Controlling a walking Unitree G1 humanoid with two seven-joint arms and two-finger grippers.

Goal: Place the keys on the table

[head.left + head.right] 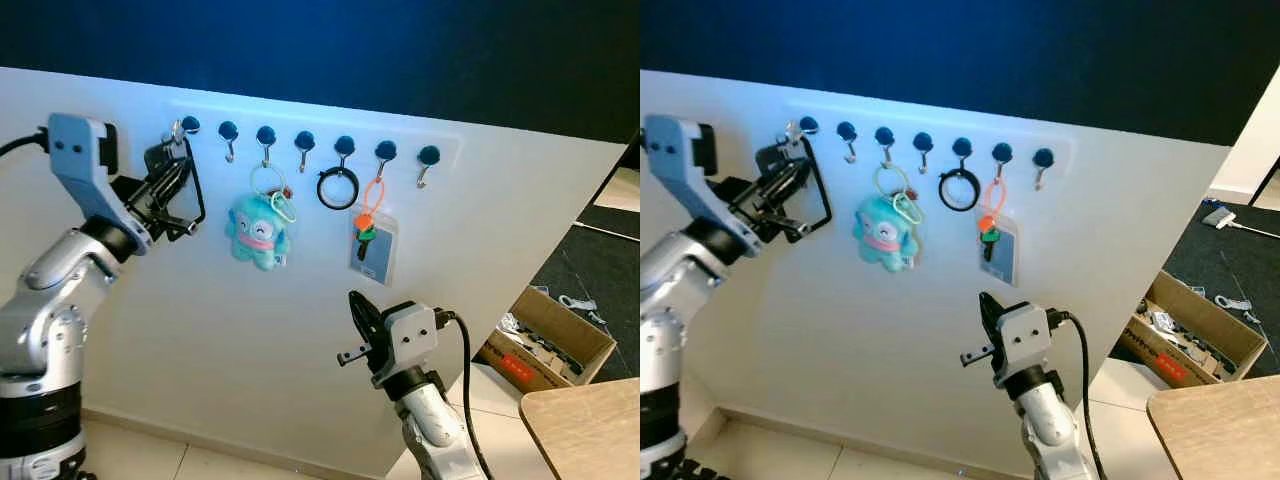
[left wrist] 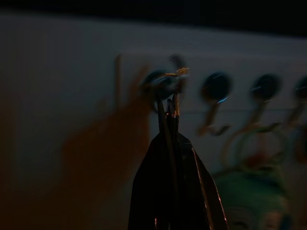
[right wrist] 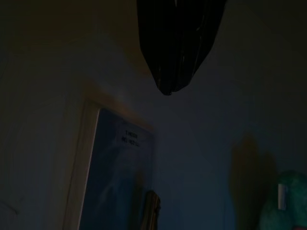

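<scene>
The left gripper (image 1: pixel 172 160) is pinched on the keys (image 2: pixel 171 91) at the first hook (image 1: pixel 189 126), pointing sideways into the wall. The right gripper (image 1: pixel 357 305) points about level, towards the wall, its 2 fingers together.

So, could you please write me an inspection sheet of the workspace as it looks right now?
Surface: wooden table corner at lower right, bare where visible.
Job's things: key ring on the leftmost hook of the hook rail; a black loop hangs from it.
Clutter: teal plush keychain, black ring, card holder on an orange loop, all hanging on hooks.
Grippers: left gripper raised at the key ring, fingers shut on it; right gripper raised below the card holder, shut, holding nothing.
Cables: black cable along the right arm.
Surroundings: white wall panel, cardboard box of items on the floor.
</scene>
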